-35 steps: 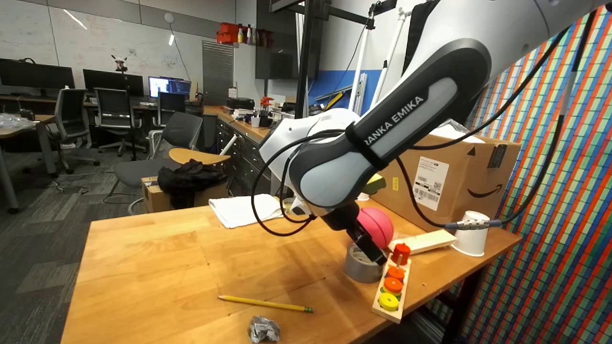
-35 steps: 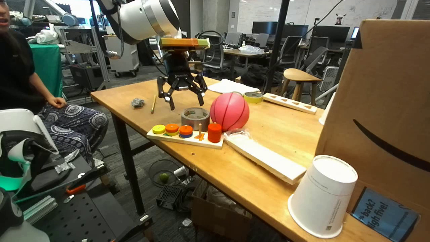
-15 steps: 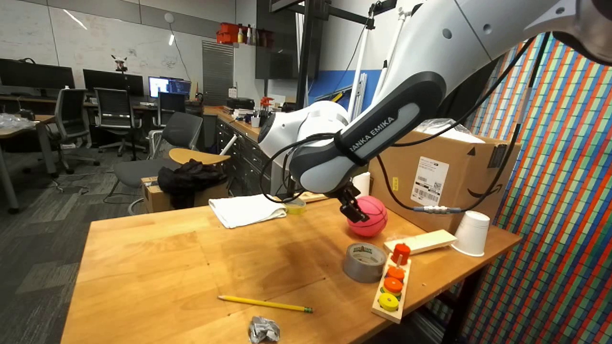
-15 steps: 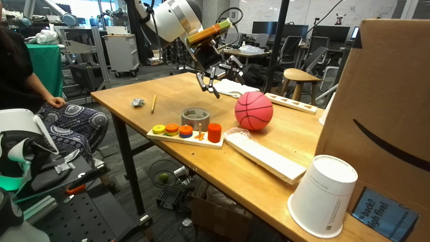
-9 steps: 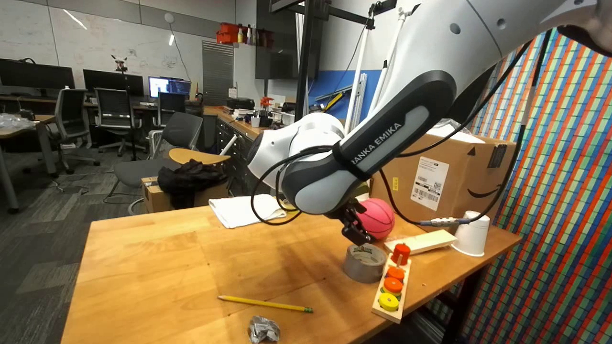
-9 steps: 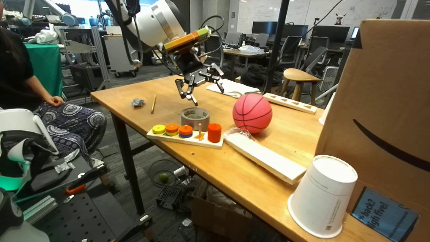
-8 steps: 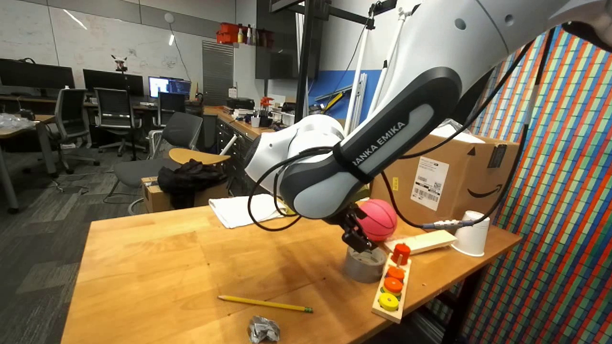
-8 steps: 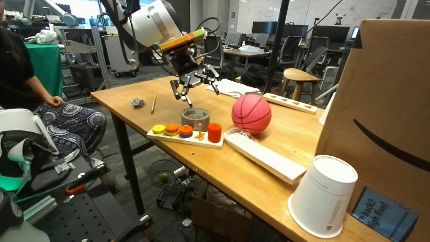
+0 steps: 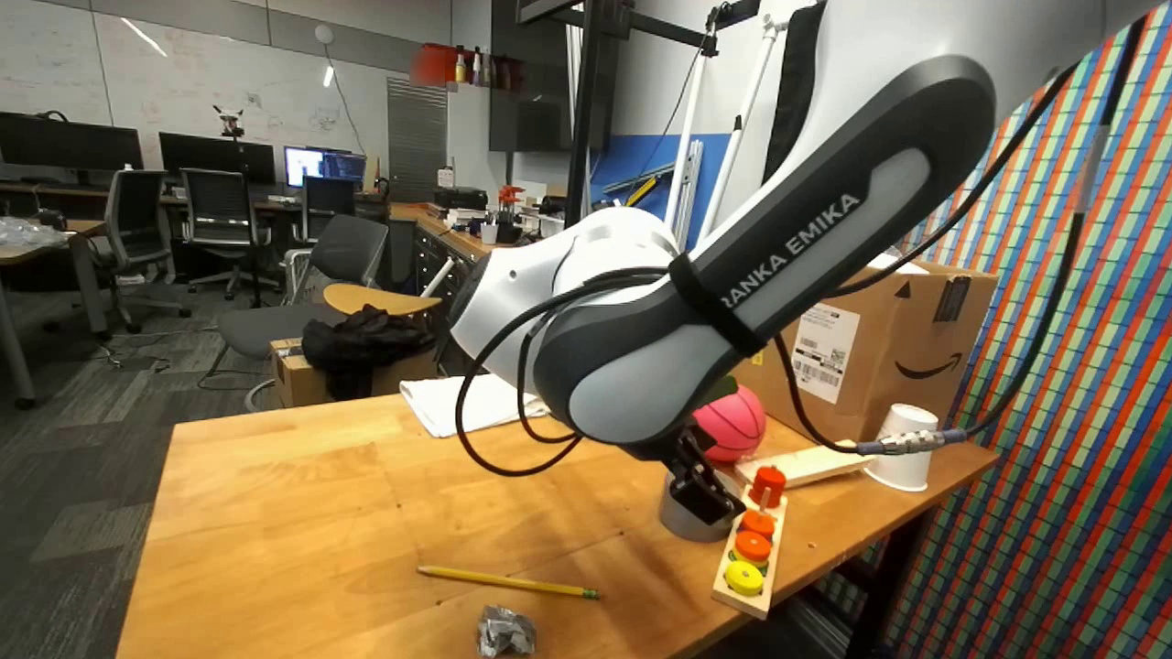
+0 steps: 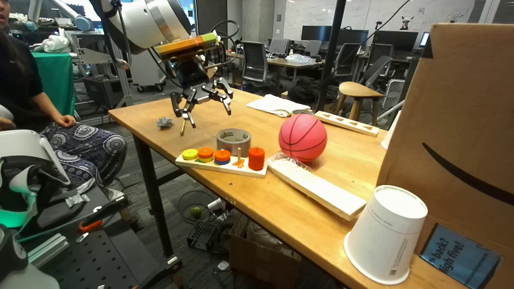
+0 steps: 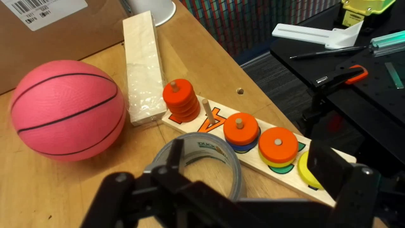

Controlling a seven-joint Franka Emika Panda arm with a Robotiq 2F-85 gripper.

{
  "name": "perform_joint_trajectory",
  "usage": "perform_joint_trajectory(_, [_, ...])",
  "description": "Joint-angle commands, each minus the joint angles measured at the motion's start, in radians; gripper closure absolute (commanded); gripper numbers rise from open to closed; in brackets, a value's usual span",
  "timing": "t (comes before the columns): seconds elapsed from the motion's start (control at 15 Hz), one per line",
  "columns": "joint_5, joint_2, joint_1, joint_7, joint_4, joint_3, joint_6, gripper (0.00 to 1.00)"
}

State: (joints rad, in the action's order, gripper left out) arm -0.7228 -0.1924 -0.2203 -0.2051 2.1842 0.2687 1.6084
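Gripper (image 10: 211,118) is hovering tilted over the tabletop (image 10: 341,162), fingers (image 11: 329,171) spread wide w/ 0 objs btwn them. Apparently nearest, the tape roll (image 10: 233,147) is lying flat, so it's prob. not rolling off; it's looking grey outside, pale & printed inside. Just beside it, a pegboard (image 10: 225,169) is sitting near the tabletop's edge; its pegs (image 11: 208,110) are keeping discs (image 11: 180,95) piled, 1 standing bare. Farther out, a pink ball (image 11: 68,110) is resting near a pale block (image 11: 142,72); beyond, a white cup (image 10: 385,241) is standing inverted, prob. for a wider base.
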Motion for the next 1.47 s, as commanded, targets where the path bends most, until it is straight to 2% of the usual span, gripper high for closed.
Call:
perform_joint_trajectory(0.0, [-0.046,0.092,-0.053,0.008,0.054,0.027,-0.054,0.00])
perform_joint_trajectory(0.4, [-0.213,0.072,-0.143,0.080,0.014,0.090,-0.161,0.00])
perform_joint_trajectory(0.73, [-0.234,0.056,-0.147,0.080,-0.001,0.095,-0.132,0.00])
perform_joint_trajectory(0.87, [-0.185,0.080,-0.123,0.029,0.000,0.086,-0.057,0.00])
perform_joint_trajectory(1.2, [-0.087,0.157,-0.055,-0.120,0.020,0.049,0.219,0.00])
perform_joint_trajectory(1.4, [-0.050,0.170,-0.030,-0.219,0.016,0.018,0.275,0.00])
